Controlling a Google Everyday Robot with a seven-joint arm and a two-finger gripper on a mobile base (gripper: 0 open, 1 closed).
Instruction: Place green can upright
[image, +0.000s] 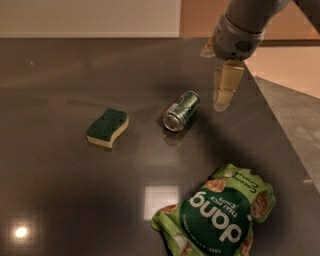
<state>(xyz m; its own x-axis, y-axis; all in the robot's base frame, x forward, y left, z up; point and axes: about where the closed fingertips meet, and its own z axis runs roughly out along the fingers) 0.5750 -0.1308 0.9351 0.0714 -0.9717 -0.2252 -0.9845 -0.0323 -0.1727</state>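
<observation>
overhead, at upper right: pale tan gripper (226, 94) on a grey wrist, pointing down, poised just above the tabletop, carrying nothing; fully open. just beside it, toward the camera's left and apart from it: small dark green metal drink can (182, 111), lying on its side on the glossy dark table (60, 200), one shiny silver end turned toward the camera. probably the approach step, with the grasp not yet made. to do it well: come down over the middle of the barrel, close across the round sides rather than the silver ends, lift clear, rotate to bring one end downward, set it flat before letting go. likely to roll if nudged off-centre. farther left, well apart: green-topped yellow sponge (107, 128). nearer the camera: crumpled light green "dang" snack bag (220, 222), out of the way.
</observation>
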